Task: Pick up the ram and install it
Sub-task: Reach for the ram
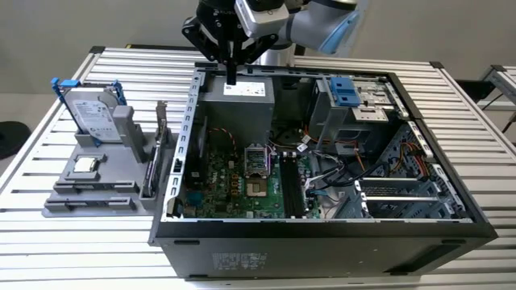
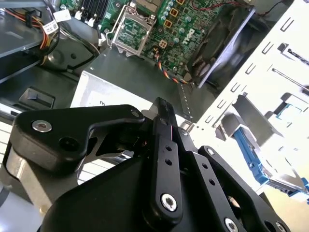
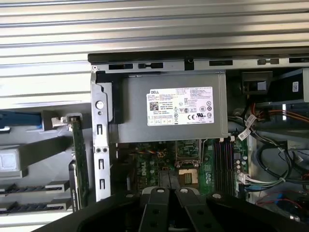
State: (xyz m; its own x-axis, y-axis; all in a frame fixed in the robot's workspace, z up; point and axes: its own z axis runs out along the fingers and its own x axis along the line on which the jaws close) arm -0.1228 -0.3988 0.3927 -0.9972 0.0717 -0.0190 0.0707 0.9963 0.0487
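Note:
The ram's places are the long low slots at the front of the grey holder [image 1: 96, 181]; the thin green board just outside the case wall is a bracketed card, and in the exterior view the card [image 1: 148, 178] shows as a dark upright piece there. My gripper [image 1: 231, 78] hangs over the back of the open computer case, above the power supply [image 1: 241, 99], well away from the holder's slots. Its fingers are shut together with nothing between them, as both wrist views show [image 2: 161, 108] [image 3: 169, 186]. The black memory slots [image 1: 289, 187] lie on the motherboard inside the case.
A silver hard drive [image 1: 93, 118] in a blue frame stands on the holder at the exterior view's left, with a bracketed card [image 1: 165, 130] beside the case wall. Cables [image 1: 339, 172] and drive bays [image 1: 354, 99] crowd the case's right side. The slatted table [image 1: 81, 241] carries everything.

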